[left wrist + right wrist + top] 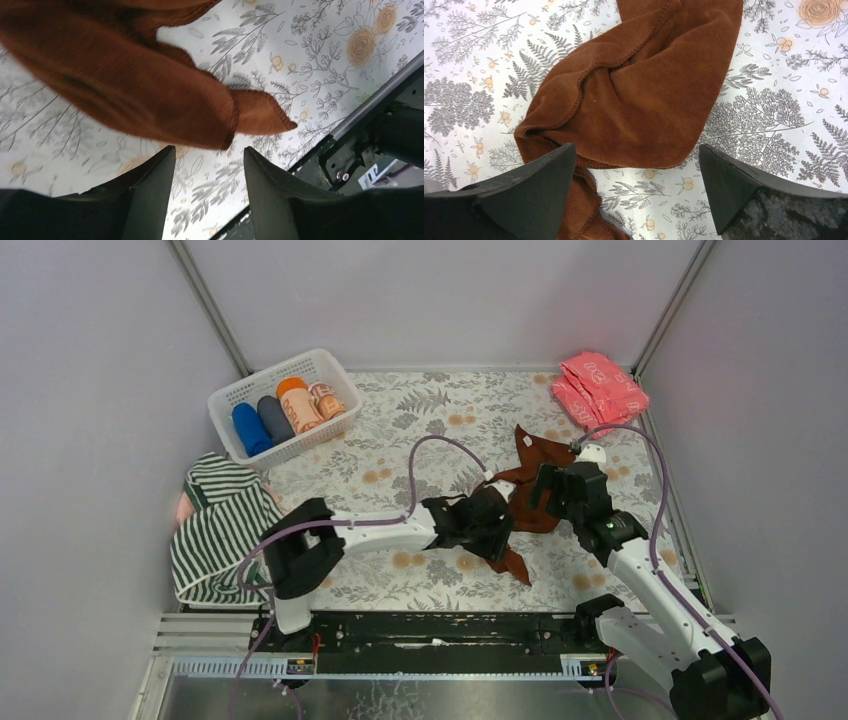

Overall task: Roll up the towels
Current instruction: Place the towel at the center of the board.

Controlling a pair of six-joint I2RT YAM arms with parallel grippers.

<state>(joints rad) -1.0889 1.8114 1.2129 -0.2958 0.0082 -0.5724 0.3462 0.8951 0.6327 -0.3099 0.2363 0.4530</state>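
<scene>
In the middle of the table, the brown towel lies bunched up. The left gripper and right gripper have jaws apart, holding nothing. It needs pulling flat before rolling.

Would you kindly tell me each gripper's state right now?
Left gripper: open, holding nothing.
Right gripper: open above the brown towel, holding nothing.

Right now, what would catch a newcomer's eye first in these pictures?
The crumpled rust-brown towel in the middle of the flowered table, with the open left gripper and the open right gripper on either side of it. Next, the white basket of rolled towels at the far left, and the pink towels at the far right corner.
</scene>
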